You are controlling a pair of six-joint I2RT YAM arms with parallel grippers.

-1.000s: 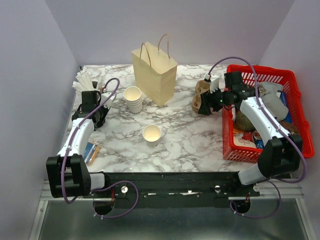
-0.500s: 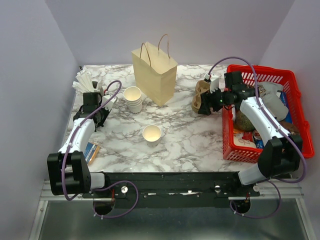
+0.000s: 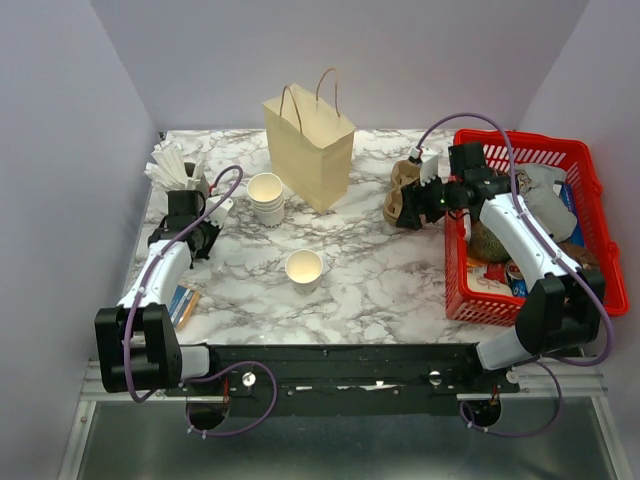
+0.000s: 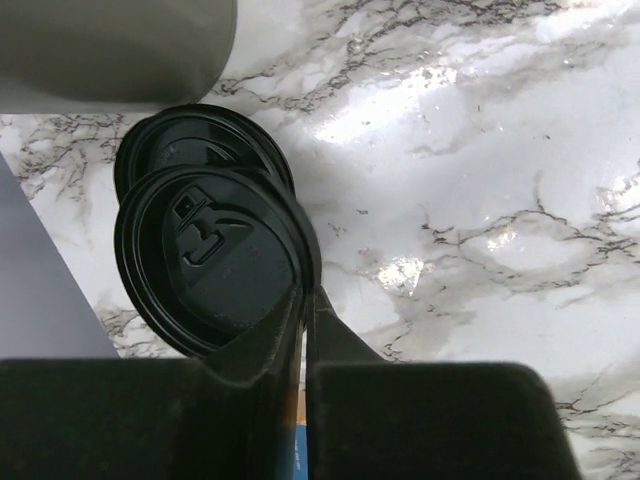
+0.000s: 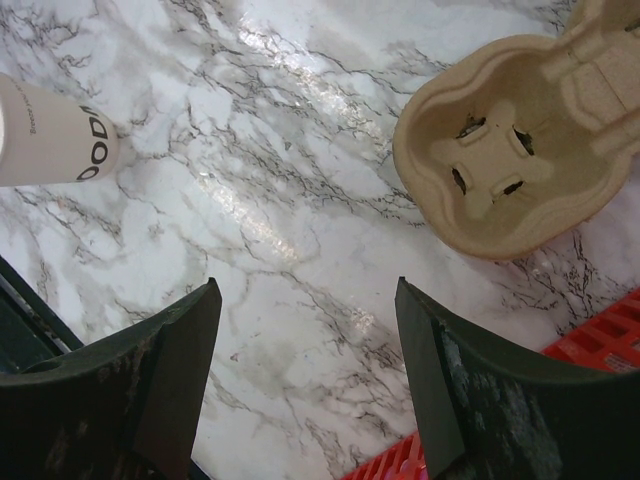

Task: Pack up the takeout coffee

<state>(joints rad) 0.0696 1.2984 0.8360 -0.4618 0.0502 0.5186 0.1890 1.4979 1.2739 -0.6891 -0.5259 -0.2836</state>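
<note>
Two steps seem left: lid the cup, then bag it.
Paper bag (image 3: 312, 145) stands at the back; carrier (image 5: 510, 160) lies beside the wide-open right gripper (image 5: 305, 300); lidless coffee cup (image 3: 304, 267) sits mid-table; left gripper (image 4: 303, 310) nears a black lid (image 4: 205, 260).

Table (image 3: 380, 270): white marble, grey-black veining. Paper bag (image 3: 315, 150): pale cream, brown handles. Basket (image 3: 520, 137): red lattice. Lone cup (image 3: 304, 268) and cup stack (image 3: 266, 197): white. Lettered cup (image 5: 50, 135): white, dark print. Upper lid (image 4: 210, 265) and lower lid (image 4: 200, 135): glossy black. Cup carrier (image 5: 510, 160): tan pulp. Packet (image 3: 182, 303): seemingly blue and orange.
</note>
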